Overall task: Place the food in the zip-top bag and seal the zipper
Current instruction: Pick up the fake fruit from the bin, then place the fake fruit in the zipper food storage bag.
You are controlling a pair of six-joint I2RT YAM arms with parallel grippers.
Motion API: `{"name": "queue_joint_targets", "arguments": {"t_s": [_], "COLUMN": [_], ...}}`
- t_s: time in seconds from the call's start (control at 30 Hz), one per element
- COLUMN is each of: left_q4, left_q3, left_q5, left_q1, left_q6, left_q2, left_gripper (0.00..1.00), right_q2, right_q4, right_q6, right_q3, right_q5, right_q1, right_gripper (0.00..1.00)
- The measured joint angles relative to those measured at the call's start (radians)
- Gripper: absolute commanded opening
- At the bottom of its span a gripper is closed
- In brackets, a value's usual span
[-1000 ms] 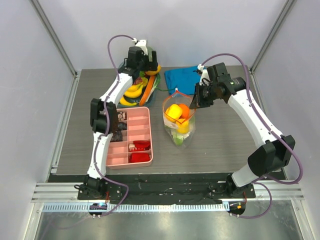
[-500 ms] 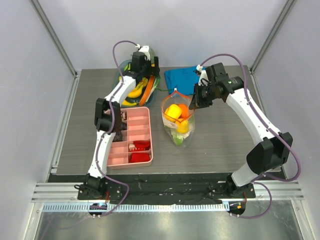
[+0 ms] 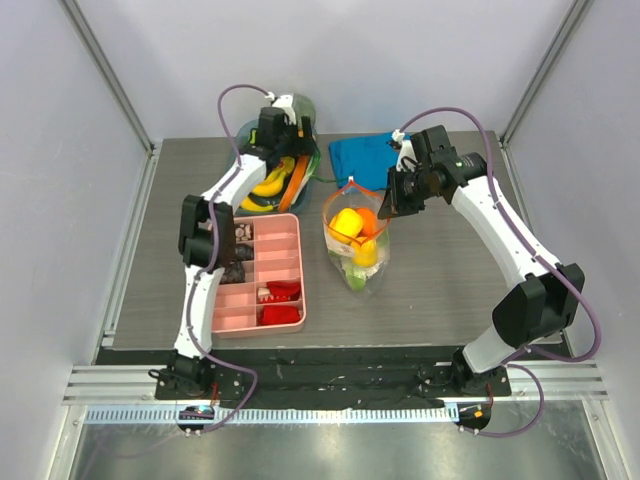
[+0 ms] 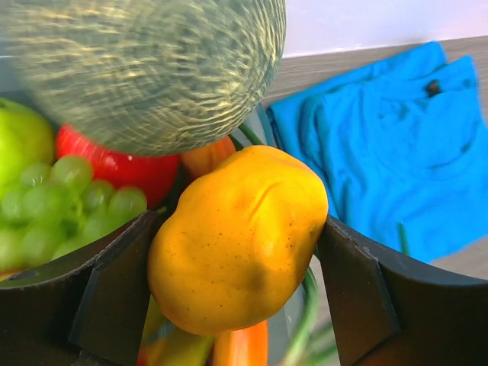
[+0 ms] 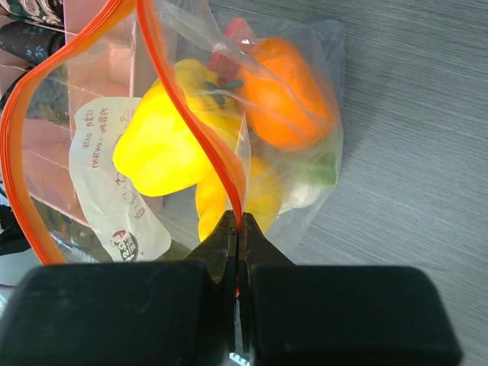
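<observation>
Your right gripper pinched tight on zipper. Zip-top bag long axis vertical, open mouth at top. Left gripper clasps yellow-orange fruit.

White label on zip-top bag: print illegible

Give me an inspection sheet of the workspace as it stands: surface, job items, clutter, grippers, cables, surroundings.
Surface: dark grey wood-grain table, no spills seen.
Job's things: zip-top bag stands open with yellow and orange pieces inside. Its zipper is unsealed. A food pile waits at the back.
Clutter: pink compartment tray left of the bag; blue cloth behind it.
Grippers: left gripper over the pile, fingers against both sides of a yellow-orange fruit. Right gripper shut on the zipper, holding the mouth up.
Cables: purple cables loop along both arms, off the objects.
Surroundings: pale walls with metal framing; nothing else seen.
</observation>
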Motion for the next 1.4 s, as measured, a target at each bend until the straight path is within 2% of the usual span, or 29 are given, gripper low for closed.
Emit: {"name": "queue_joint_targets", "arguments": {"t_s": [0.3, 0.53, 0.77, 0.87, 1.0, 1.07, 1.17, 1.33, 1.4], "left_q4": [-0.025, -0.093, -0.193, -0.222, -0.280, -0.314, -0.353, -0.436, -0.487], "left_q3": [-0.113, -0.244, -0.380, -0.454, -0.513, -0.516, -0.504, -0.434, -0.372], "left_q5": [0.047, 0.257, 0.354, 0.371, 0.364, 0.345, 0.317, 0.290, 0.274], "left_q1": [0.004, -0.012, -0.181, -0.264, -0.324, -0.356, -0.395, -0.432, -0.433], "left_q6": [-0.003, -0.010, 0.046, 0.056, 0.069, 0.080, 0.104, 0.144, 0.174], "left_q2": [-0.260, -0.554, -0.771, -0.803, -0.799, -0.786, -0.759, -0.684, -0.650], "left_gripper": [0.60, 0.61, 0.61, 0.61, 0.62, 0.64, 0.73, 1.00, 1.00], "right_q2": [0.012, 0.013, 0.013, 0.013, 0.013, 0.012, 0.012, 0.008, 0.007], "right_q4": [0.000, 0.000, 0.000, 0.000, 0.000, 0.000, 0.000, 0.000, -0.001], "right_q6": [-0.015, -0.018, -0.019, -0.019, -0.019, -0.019, -0.023, -0.031, -0.036], "right_q3": [0.005, 0.011, 0.012, 0.015, 0.015, 0.015, 0.015, 0.015, 0.015], "right_q5": [0.004, 0.015, 0.016, 0.018, 0.018, 0.019, 0.020, 0.026, 0.026], "right_q1": [0.000, 0.000, 0.000, 0.000, 0.000, 0.000, 0.000, 0.000, 0.000], "right_gripper": [0.01, 0.01, 0.01, 0.01, 0.01, 0.01, 0.01, 0.01, 0.01]}}
